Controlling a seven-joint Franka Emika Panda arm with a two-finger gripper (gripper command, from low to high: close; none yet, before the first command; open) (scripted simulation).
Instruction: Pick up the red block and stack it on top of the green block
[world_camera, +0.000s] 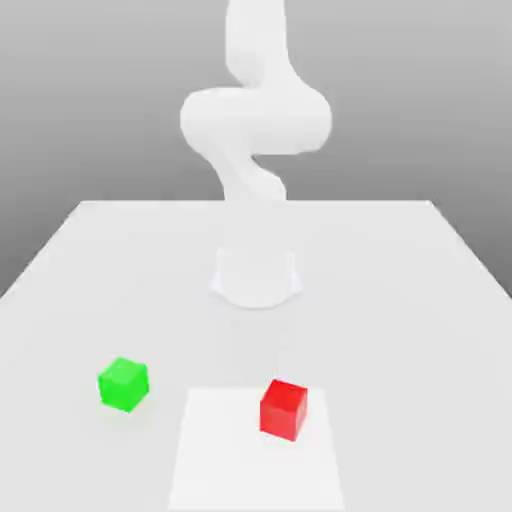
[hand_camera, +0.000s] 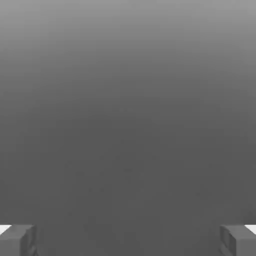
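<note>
The red block (world_camera: 283, 408) sits on the white table (world_camera: 400, 300), apart from the green block (world_camera: 123, 383) toward the exterior view's left. The hand view shows the gripper (hand_camera: 128, 240) with its fingers (hand_camera: 17, 239) spread wide, holding nothing.

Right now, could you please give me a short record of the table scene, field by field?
red block: on the table, toward the exterior view's right, on a paler square patch
green block: on the table, toward the exterior view's left, off the patch
blocks: apart, not stacked
gripper: open, nothing between its fingers
arm: upright behind the blocks
stacking: not yet begun
</note>
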